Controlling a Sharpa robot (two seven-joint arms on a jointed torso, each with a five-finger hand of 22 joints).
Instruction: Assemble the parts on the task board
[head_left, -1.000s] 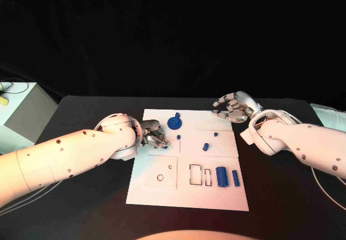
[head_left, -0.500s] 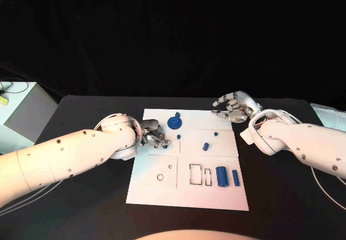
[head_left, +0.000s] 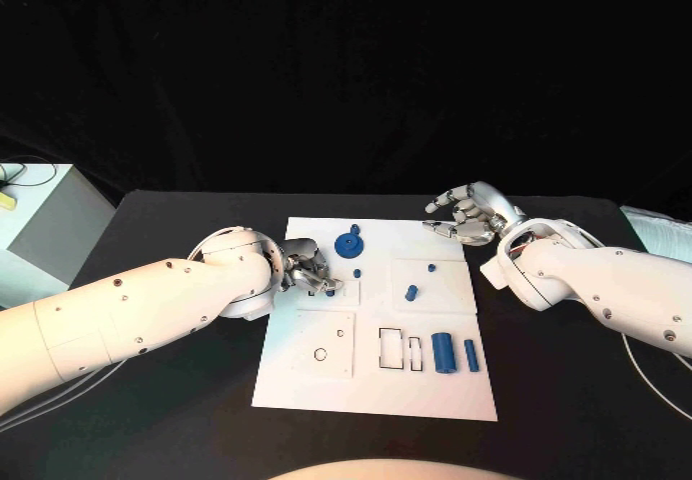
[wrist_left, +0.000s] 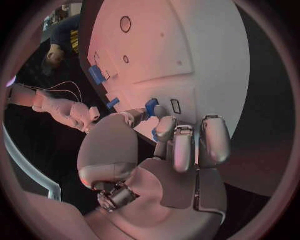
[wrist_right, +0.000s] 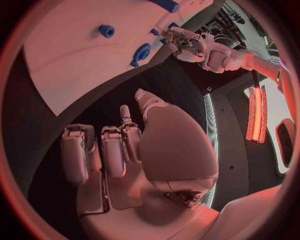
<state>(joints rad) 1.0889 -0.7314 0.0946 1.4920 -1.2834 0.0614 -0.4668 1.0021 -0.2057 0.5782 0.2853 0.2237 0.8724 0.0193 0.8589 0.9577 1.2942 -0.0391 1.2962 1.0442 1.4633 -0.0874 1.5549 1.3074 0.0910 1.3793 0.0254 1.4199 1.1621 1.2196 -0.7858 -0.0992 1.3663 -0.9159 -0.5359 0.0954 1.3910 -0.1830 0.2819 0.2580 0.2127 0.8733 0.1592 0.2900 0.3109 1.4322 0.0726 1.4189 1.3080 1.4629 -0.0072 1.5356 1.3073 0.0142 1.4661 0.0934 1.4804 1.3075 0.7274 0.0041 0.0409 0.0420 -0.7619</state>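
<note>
Holding: the left hand (head_left: 307, 275) pinches a small blue part (wrist_left: 152, 104) between thumb and fingertips; its other fingers lie close together beside it.
Where: hand and part are over the board (head_left: 375, 395), just inside its left edge, in the far half.
Right hand: the right hand (head_left: 464, 215) hangs over the table (head_left: 577, 400) just off the board's far right corner, fingers loosely bent and apart, with nothing in them.
Other parts: a wheel (head_left: 348, 243) by the far edge; a peg (head_left: 358, 272) just beside the left hand; a stub (head_left: 411, 293) near the board's middle; two cylinders (head_left: 444, 354) towards the right edge, next to the slots (head_left: 391, 350).
Step, as I judge it: seating the pinched part in a recess by the left edge; which recess I cannot tell.
Handling: the part looks like hard plastic, so probably light, stiff and fairly smooth. It should not bend or bruise, but it could twist or pop out of a fingertip pinch.
Hold: best across its two broad faces, high up, leaving the lower end free to enter the recess.
Risk: a tilted part may jam on the recess rim; a sideways push could shift the light board.
</note>
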